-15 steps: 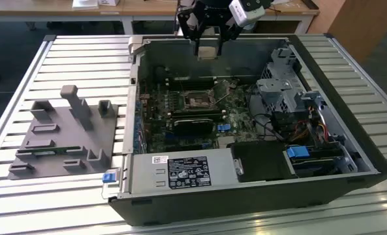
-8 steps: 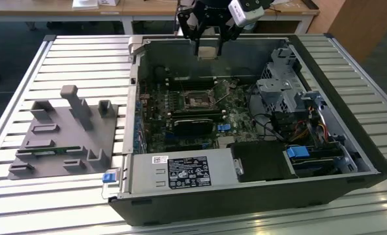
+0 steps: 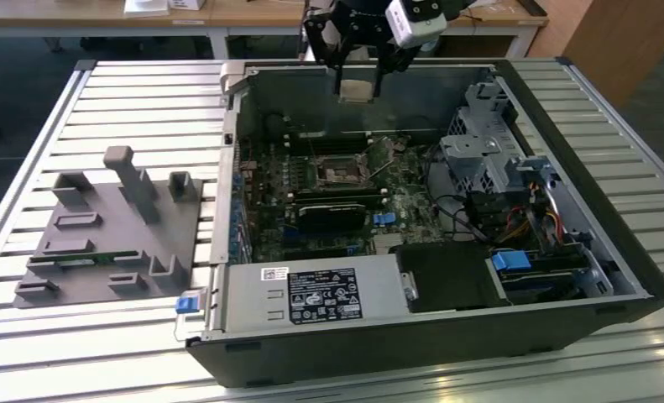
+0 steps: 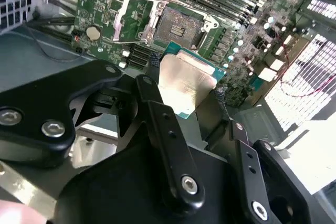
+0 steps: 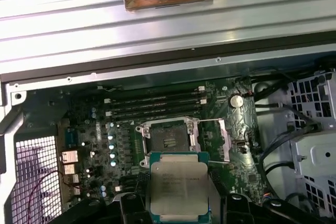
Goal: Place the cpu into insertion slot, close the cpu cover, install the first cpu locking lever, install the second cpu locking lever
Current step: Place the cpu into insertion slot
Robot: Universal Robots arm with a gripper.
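Your gripper (image 3: pixel 357 84) hangs over the open computer case (image 3: pixel 421 344) on the slatted surface (image 3: pixel 141 101), its fingers clamped on opposite edges of the cpu (image 4: pixel 186 80). The chip sits in the air, well clear of the green motherboard (image 5: pixel 94 129). Beneath it the insertion slot (image 5: pixel 169 141) lies bare, with the cpu cover (image 5: pixel 223 140) swung open just beside the socket.

Counts: 1 computer case (image 3: pixel 421 344). 1 gripper (image 3: pixel 357 88). 1 cpu (image 5: pixel 178 187). 1 insertion slot (image 5: pixel 169 141). 1 cpu cover (image 5: pixel 221 139). 2 banks of long memory slots (image 5: pixel 155 103). 1 coin battery (image 5: pixel 236 100). 1 grey fixture (image 3: pixel 107 243), at 9 o'clock from the case in the exterior view. 1 slatted table (image 3: pixel 141 92).
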